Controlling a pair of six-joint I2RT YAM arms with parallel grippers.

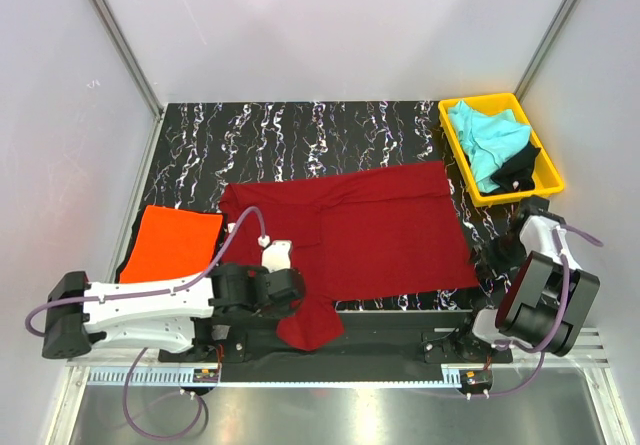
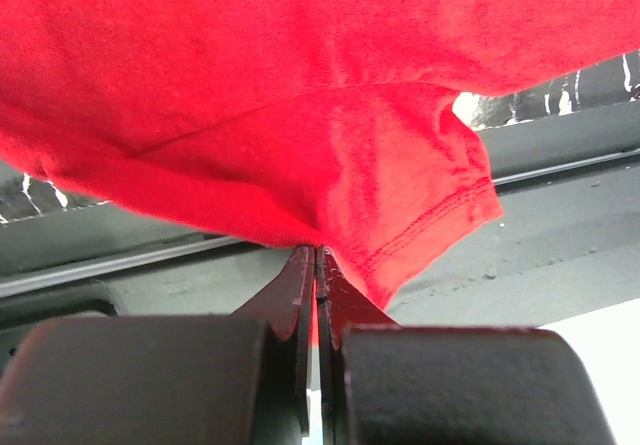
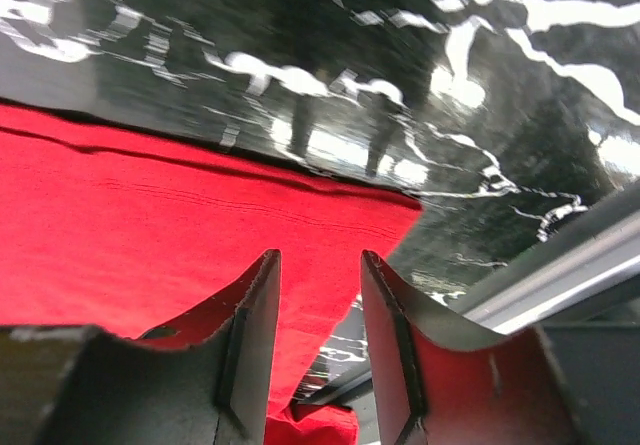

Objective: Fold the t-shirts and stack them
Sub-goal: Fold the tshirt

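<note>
1. Your left gripper (image 2: 316, 252) has its jaws pressed together on a fold of the red tee (image 2: 300, 95). In its wrist view the cloth hangs from the tips and fills the upper frame, with a stitched hem at centre right.
2. Your right gripper (image 3: 320, 265) has its jaws apart by a narrow gap, with nothing pinched between them. They sit over the red tee's corner, which ends at centre right of that wrist view, with the table (image 3: 480, 115) beyond it.
3. In the top view the red tee (image 1: 385, 225) lies spread across the middle of the frame. One part droops over the table's near edge at lower centre, by the left gripper (image 1: 285, 290).
4. The right gripper (image 1: 500, 255) is at the tee's lower right corner.
5. The orange tee (image 1: 170, 243) lies flat at centre left, just beside the red one.
6. The turquoise tee (image 1: 485, 135) and black tee (image 1: 520, 165) lie in the tray (image 1: 520, 194) at upper right.
</note>
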